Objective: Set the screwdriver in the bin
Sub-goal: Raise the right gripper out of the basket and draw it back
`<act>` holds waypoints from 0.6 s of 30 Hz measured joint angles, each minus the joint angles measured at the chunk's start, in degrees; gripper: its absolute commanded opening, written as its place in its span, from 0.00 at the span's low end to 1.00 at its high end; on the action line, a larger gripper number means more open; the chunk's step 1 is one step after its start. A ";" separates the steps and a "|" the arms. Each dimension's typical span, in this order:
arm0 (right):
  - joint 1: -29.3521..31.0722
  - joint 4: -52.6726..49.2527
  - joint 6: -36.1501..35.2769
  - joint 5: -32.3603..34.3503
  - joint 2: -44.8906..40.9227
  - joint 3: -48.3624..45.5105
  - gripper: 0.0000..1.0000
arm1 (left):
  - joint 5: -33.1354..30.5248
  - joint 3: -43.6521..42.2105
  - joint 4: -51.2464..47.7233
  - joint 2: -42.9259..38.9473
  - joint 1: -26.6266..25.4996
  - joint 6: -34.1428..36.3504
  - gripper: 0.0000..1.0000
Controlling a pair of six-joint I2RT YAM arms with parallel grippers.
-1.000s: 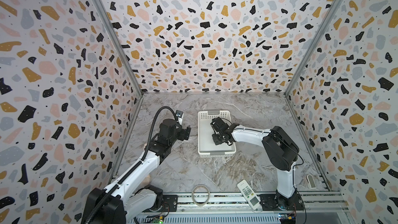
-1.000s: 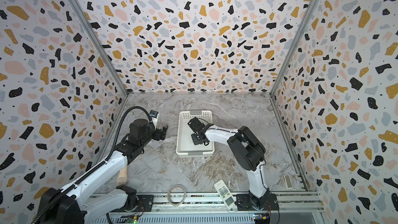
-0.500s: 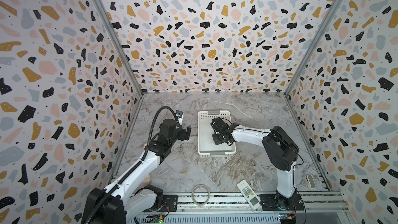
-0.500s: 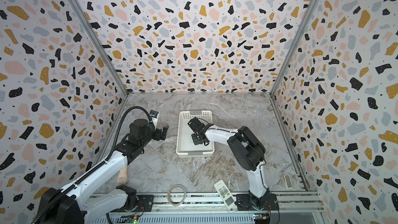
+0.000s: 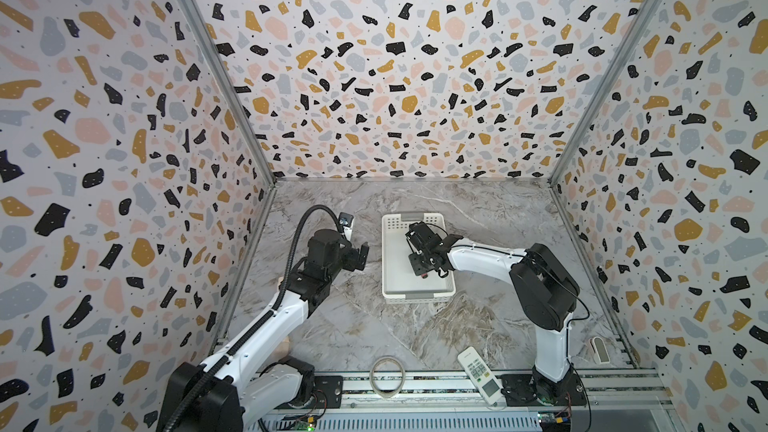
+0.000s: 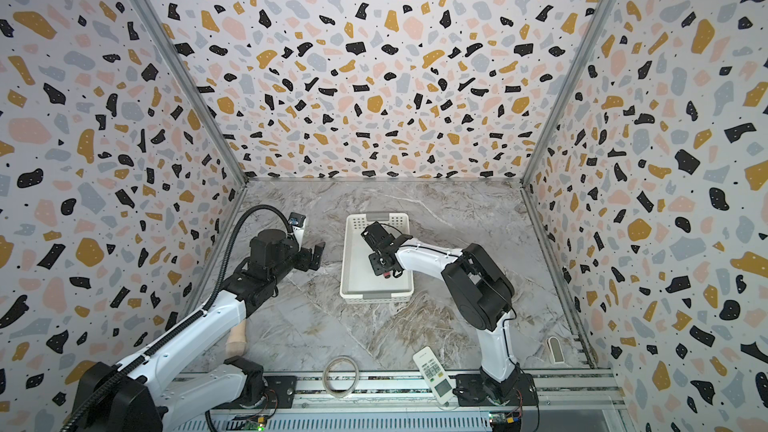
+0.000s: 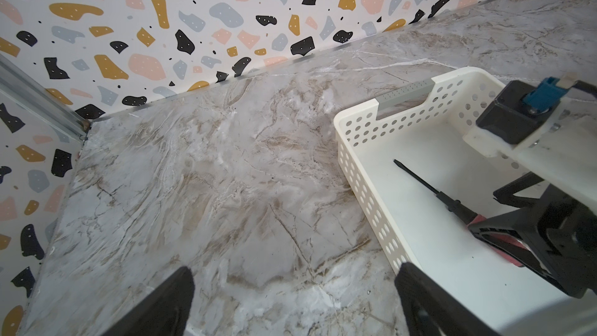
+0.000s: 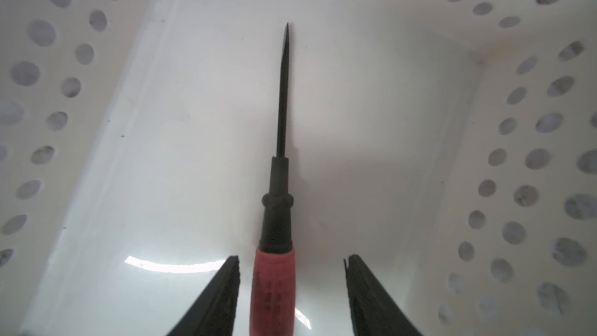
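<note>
- The screwdriver (image 8: 274,286) is in the bin (image 8: 64,92) and looks to be lying flat on the white bottom. The red handle sits between the right gripper's fingers and the thin dark shaft points away from them.
- From the left wrist view, the screwdriver (image 7: 429,185) sits well in from the perforated side wall, touching none of the walls as far as I can see.
- The right gripper (image 8: 290,258) is down inside the bin with its jaws apart. There's a clear gap on both sides of the handle, so it isn't pinching anything.
- In both top views the right arm reaches across from the right. The gripper (image 5: 424,268) hangs over the middle of the bin (image 5: 385,255), with just a speck of red poking out under it.
- The bin stands on the marble table (image 5: 498,218), long sides running away from the camera and a grey handle cut-out at each short end.
- The left gripper (image 7: 294,279) is spread wide with nothing in it. It hovers over bare table just beside the bin's left wall, not touching it.
- Along the near edge, well away from the bin, there's a ring of tape (image 5: 387,376) and a white remote (image 5: 478,374).
</note>
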 measured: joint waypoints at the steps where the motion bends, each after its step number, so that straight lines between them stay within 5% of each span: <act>1: 0.02 -0.26 -0.02 -0.07 -0.68 0.07 0.64 | -0.02 0.00 0.00 0.00 -0.02 0.00 1.00; 9: -0.55 -1.46 -0.20 -3.02 -10.03 0.74 0.77 | -1.49 0.00 0.02 0.00 -0.04 -0.04 0.99; 14: -1.73 -1.36 -1.09 -4.13 -17.84 1.01 0.99 | -4.90 -0.11 0.68 -1.40 -0.07 -0.20 1.00; 18: -4.57 0.55 -2.47 -4.94 -25.07 -2.43 0.99 | -7.58 -0.46 2.45 -3.56 -0.07 -0.33 0.99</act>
